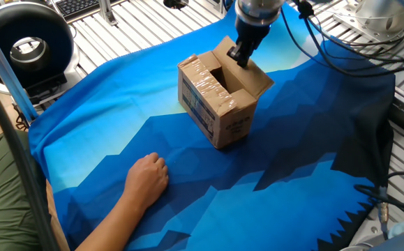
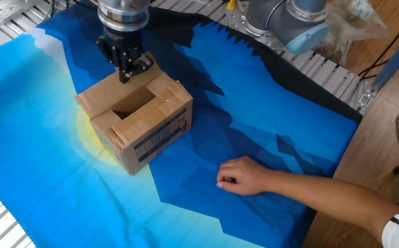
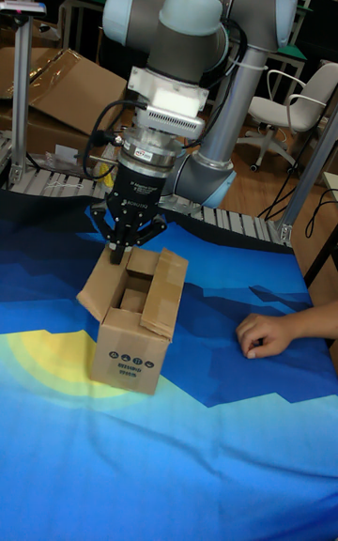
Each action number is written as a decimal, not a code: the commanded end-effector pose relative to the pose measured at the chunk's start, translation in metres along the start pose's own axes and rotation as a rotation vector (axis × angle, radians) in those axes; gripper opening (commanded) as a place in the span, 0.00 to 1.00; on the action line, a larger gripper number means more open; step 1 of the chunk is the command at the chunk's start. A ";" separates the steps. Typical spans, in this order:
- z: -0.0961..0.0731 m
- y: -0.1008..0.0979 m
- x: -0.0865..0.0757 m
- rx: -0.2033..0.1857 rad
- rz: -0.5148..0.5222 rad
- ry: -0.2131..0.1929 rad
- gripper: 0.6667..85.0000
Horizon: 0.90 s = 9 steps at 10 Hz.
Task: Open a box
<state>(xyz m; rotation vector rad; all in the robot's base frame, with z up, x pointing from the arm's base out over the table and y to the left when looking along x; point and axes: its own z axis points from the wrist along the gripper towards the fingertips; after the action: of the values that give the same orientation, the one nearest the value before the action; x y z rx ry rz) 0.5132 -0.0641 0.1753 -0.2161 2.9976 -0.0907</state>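
Directly beneath my pincer (image 2: 125, 71) sits the box (image 2: 134, 121) on the blue cloth (image 2: 254, 131), top partly open. I judge the pincer closed on the rear flap (image 1: 232, 52). I should lift and swing it outward slowly, so the box stays put. A hand (image 2: 244, 176) rests well apart.

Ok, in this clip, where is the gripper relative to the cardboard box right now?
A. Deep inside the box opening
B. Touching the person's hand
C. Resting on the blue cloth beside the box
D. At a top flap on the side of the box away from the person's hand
D: the gripper sits at a top flap of the cardboard box, on the side away from the person's hand.
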 end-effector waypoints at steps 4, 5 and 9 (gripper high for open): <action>-0.063 0.047 0.003 -0.127 0.045 0.094 0.01; -0.054 0.046 -0.004 -0.119 0.034 0.079 0.01; -0.009 0.046 -0.013 -0.122 0.018 0.047 0.01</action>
<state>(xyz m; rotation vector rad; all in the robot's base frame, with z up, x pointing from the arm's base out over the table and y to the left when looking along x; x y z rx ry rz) 0.5113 -0.0216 0.1980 -0.1971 3.0688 0.0612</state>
